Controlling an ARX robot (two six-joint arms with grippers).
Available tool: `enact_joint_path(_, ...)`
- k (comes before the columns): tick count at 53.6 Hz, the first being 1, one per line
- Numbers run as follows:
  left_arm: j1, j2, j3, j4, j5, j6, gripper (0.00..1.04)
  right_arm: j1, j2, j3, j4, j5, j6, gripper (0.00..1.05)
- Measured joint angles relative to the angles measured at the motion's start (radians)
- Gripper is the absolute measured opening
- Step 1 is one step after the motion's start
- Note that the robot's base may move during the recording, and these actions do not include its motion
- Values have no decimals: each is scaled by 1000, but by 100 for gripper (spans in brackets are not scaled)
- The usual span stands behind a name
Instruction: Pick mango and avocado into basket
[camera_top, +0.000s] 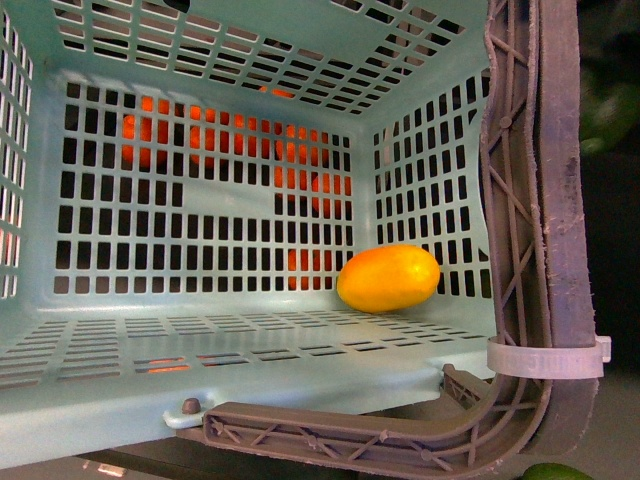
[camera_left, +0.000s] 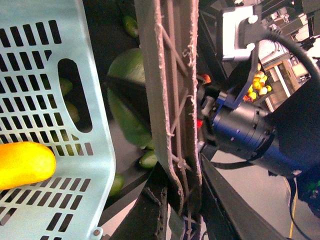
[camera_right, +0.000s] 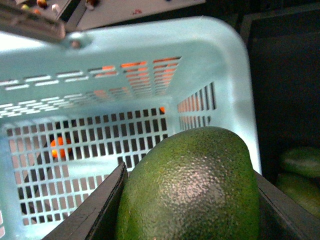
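The aqua basket (camera_top: 220, 110) is tipped with its open side toward the front view. The yellow-orange mango (camera_top: 388, 278) lies inside it near the right wall and also shows in the left wrist view as the mango (camera_left: 25, 164). My left gripper (camera_left: 172, 202) is shut on the basket's brown-grey handle (camera_left: 170, 100). The dark green avocado (camera_right: 190, 185) fills my right gripper (camera_right: 190, 205), which is shut on it just outside the basket rim (camera_right: 150, 35). Neither gripper appears in the front view.
Orange fruits (camera_top: 160, 130) glow through the basket's back slots. More green fruits (camera_right: 300, 172) lie in a dark bin beside the basket. A white zip tie (camera_top: 548, 358) binds the handle (camera_top: 545, 200). The right arm's dark body (camera_left: 245, 132) is close behind the handle.
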Motion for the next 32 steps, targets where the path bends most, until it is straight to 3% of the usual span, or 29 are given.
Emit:
enact_joint_path(10, 0, 0, 0, 0, 2, 1, 14, 71, 47, 0, 24, 45, 0, 58)
enact_joint_path(24, 0, 0, 0, 0, -7, 2, 14, 45, 0, -23, 57, 80, 12, 99)
enact_joint_path(32, 0, 0, 0, 0, -4, -1, 14, -47, -172, -72, 42, 145, 13, 97)
